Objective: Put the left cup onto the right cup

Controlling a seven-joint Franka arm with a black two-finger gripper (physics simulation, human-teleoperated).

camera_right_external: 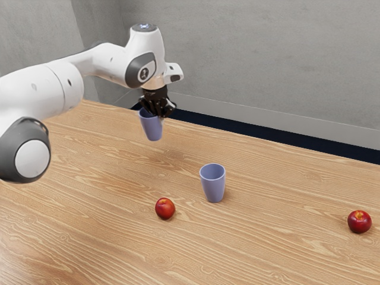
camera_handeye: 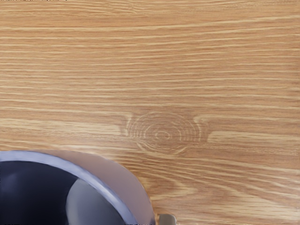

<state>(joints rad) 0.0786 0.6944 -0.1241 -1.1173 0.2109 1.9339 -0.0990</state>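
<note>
Carrying: the black two-finger gripper [camera_right_external: 157, 110] pinches the rim of a pale violet-blue tapered plastic cup [camera_right_external: 151, 126], called the held cup below. Treat the hand as closed on it.
Held cup: it hangs clear of the light wood-grain table [camera_right_external: 279, 178], mouth up and close to upright, over the table's far part. In the wrist view its rim and dark inside [camera_handeye: 70, 187] lie just under the hand, with bare wood beyond.
Standing cup: a second pale violet-blue tapered plastic cup [camera_right_external: 212, 182], called the standing cup below, rests upright and mouth up near the table's middle, touching nothing.
Deciding relation: from the hand, the standing cup lies toward the exterior view's right, toward the table's near edge, and lower. The two cups are well apart.
Axes: both long axes run roughly vertical, so you should need no re-orienting. Judge the move as a sideways carry followed by a straight descent.
Step in hand: transport, by your reading. The stacking is not yet done.
Bystanders: a round red apple [camera_right_external: 165, 208] lies near the standing cup, on its near-edge side. A second round red apple [camera_right_external: 359, 221] lies well apart, toward the exterior view's right.
Caution: line the held cup's base over the standing cup's mouth before you lower. An off-centre descent could tip the standing cup.
</note>
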